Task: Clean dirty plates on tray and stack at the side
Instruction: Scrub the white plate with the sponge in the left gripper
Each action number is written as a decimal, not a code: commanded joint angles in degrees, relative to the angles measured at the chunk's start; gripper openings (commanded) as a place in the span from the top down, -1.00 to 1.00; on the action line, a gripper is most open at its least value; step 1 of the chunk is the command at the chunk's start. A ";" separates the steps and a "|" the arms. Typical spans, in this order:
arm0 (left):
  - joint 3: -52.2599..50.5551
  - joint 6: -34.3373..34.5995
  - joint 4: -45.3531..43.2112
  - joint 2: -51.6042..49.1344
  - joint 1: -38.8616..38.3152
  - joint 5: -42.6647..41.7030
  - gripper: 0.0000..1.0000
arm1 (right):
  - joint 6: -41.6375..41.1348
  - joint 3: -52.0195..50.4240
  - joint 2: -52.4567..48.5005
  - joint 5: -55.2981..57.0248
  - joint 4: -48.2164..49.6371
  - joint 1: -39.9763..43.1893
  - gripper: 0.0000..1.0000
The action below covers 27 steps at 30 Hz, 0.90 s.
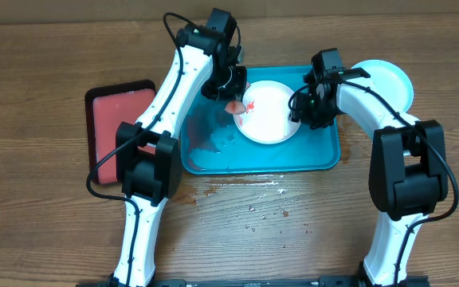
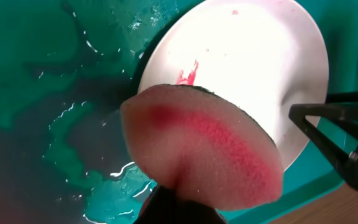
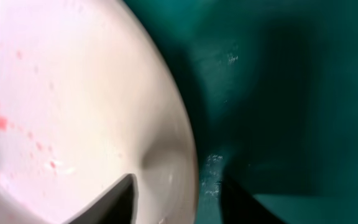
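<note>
1. Overhead: the left gripper (image 1: 233, 99) is pinching a pink sponge (image 1: 234, 107) tightly at the white plate's (image 1: 273, 115) left edge. The plate is lying in the turquoise tray (image 1: 213, 159). A mint-blue plate (image 1: 387, 84) is sitting on the table (image 1: 38, 64) right of the tray.
2. Left wrist: the red-stained sponge (image 2: 204, 155) is hanging over the white plate (image 2: 253, 56), near its red smear (image 2: 188, 74).
3. Right wrist: the right gripper (image 3: 179, 190) is standing partly open, straddling the white plate's (image 3: 73, 106) rim and gripping nothing.

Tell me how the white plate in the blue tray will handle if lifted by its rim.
Probably slippery: the white plate sits in the tray among pooled water. Likely stiff and light, since its thin rim holds a clean curve. Gripped at one edge, it may tilt.
</note>
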<state>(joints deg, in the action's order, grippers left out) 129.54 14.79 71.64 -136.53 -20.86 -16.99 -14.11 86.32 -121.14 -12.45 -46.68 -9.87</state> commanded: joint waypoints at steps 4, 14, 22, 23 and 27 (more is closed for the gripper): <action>-0.07 5.60 -2.56 1.81 -0.98 -0.44 0.92 | 0.39 -0.81 0.48 5.33 1.79 -0.02 -0.23; -0.17 10.62 -5.79 1.60 -3.93 2.45 0.92 | -2.01 -0.83 0.46 5.33 4.09 -0.17 0.55; -0.17 15.37 -7.69 -1.66 -6.51 2.36 0.92 | -2.64 -0.83 0.46 4.98 2.49 -0.20 0.73; -0.17 16.15 -8.15 -2.27 -6.84 2.34 0.92 | -2.64 -0.83 0.46 4.63 2.38 -0.20 0.74; -0.17 18.99 -10.54 -5.18 -8.66 2.10 0.92 | -2.64 -0.83 0.46 4.42 1.79 -0.20 0.74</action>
<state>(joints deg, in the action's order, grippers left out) 129.51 30.15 61.89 -138.43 -27.92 -15.00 -16.49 85.84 -121.12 -7.70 -44.71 -9.85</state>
